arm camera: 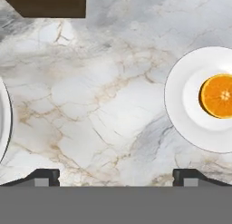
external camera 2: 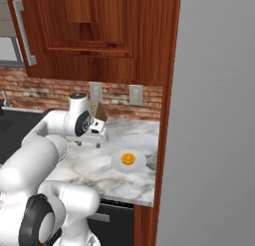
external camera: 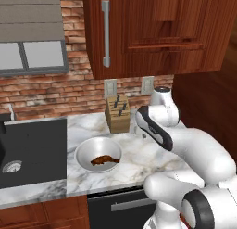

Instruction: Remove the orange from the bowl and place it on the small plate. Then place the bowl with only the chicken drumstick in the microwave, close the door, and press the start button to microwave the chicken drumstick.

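The bowl (external camera: 84, 150) sits on the marble counter with the dark brown chicken drumstick (external camera: 105, 160) lying in it; its rim also shows at the left edge of the hand view (arm camera: 3, 123). To the right lies the small plate (external camera 2: 116, 164) (arm camera: 181, 114), and the orange (external camera 2: 128, 159) (arm camera: 218, 96) rests cut side up on it. My gripper (arm camera: 116, 177) (external camera 2: 90, 142) (external camera: 143, 134) hangs open over bare counter between bowl and plate, pointing down, with nothing between its fingers. The microwave and its door are out of view.
A wooden knife block (external camera: 117, 113) (arm camera: 50, 3) stands at the back wall just behind the gripper. A black sink (external camera: 32, 151) lies left of the bowl. A tall wood panel (external camera 2: 167, 115) bounds the counter on the right, close to the plate. Cabinets hang overhead.
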Available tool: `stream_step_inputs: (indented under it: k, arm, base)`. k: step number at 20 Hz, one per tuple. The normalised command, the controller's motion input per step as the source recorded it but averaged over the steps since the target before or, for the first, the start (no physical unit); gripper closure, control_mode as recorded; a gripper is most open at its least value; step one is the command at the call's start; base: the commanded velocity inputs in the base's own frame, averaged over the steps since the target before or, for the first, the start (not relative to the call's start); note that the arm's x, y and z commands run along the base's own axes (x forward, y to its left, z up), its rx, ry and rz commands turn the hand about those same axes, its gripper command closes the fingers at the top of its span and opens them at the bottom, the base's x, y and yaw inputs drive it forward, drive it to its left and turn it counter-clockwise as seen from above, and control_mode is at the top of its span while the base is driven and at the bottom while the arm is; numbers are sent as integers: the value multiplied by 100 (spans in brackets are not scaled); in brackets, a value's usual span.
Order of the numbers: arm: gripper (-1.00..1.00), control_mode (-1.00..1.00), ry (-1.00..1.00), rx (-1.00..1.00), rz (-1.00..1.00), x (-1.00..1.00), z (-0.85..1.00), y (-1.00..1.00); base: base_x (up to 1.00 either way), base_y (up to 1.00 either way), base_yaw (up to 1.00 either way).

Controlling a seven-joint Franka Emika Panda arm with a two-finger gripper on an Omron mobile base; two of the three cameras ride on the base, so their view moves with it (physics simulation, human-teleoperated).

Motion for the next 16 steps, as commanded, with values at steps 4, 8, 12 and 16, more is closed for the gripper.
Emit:
stream_step_inputs:
  k: [4,8,12,16]
  arm:
    - [-100,-100,1,7,0,-40,-1,100]
    - [-100,-100,16,21,0,-15,0,96]
    - [-100,-100,22,33,5,-2,-4,65]
    - [-100,-100,17,33,5,0,-14,46]
  base:
    - [0,0,0]
    - [0,0,0]
    - [0,0,0]
    - [0,0,0]
